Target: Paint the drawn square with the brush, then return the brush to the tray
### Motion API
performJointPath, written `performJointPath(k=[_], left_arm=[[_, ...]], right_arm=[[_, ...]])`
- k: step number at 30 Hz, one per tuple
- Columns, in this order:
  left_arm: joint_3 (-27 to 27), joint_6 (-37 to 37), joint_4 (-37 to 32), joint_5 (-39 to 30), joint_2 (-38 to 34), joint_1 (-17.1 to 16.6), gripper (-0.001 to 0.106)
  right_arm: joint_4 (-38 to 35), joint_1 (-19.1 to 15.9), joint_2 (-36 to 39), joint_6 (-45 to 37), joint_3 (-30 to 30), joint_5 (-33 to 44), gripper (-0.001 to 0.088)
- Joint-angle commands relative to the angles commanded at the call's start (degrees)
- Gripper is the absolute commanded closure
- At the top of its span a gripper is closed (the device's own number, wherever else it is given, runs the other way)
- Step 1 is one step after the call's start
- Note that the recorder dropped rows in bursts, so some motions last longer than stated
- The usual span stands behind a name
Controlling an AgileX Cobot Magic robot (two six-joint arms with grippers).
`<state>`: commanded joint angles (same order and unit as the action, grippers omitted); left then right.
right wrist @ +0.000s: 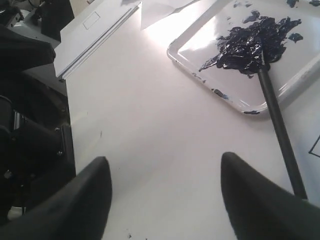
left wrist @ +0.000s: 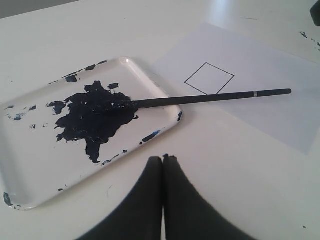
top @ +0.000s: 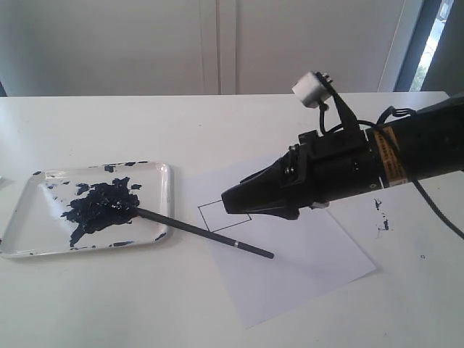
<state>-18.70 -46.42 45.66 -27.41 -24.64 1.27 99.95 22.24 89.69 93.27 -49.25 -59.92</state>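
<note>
1 tray (top: 43,226), 1 brush (top: 203,232), 1 drawn square (top: 217,220), 1 paper sheet (top: 304,254). The brush lies loose: tip in the tray's navy blotch (top: 101,206), shaft across the rim, handle end on the paper sheet, passing right by one corner of the drawn square. The square is outline only, unpainted. 2 grippers: right gripper (right wrist: 162,160) spread wide, empty, above the paper at the square; left gripper (left wrist: 163,159) pressed together, nothing between, well above the bench.

The shallow white rectangular tray (left wrist: 35,165), rimmed and round-cornered, lies flat on the bench (left wrist: 100,30), smeared with a big navy blotch. The long thin black brush (left wrist: 200,99) rests tip-in-blotch and crosses the rim. It passes just by a corner of the thin-outlined, unpainted drawn square (left wrist: 209,79).
</note>
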Motion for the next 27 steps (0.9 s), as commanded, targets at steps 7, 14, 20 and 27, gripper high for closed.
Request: performJointPath(k=[7,14,20,27], left_arm=[[0.0,0.3,0.0,0.0,0.0,0.0,0.105],[0.0,0.4,0.0,0.0,0.0,0.0,0.105],[0.0,0.4,0.0,0.0,0.0,0.0,0.105],[0.0,0.1,-0.7,1.0,0.0,0.0,0.105]], right_arm=[[0.0,0.0,-0.7,-7.7,-0.5,2.2,0.0868],[0.0,0.0,-5.9,-15.1,-0.8,15.6,0.0868],[0.0,0.0,-8.2,-20.0,-0.8,20.5,0.0868],[0.0,1.8,-8.3,-23.1,-0.6,26.2,0.0868]])
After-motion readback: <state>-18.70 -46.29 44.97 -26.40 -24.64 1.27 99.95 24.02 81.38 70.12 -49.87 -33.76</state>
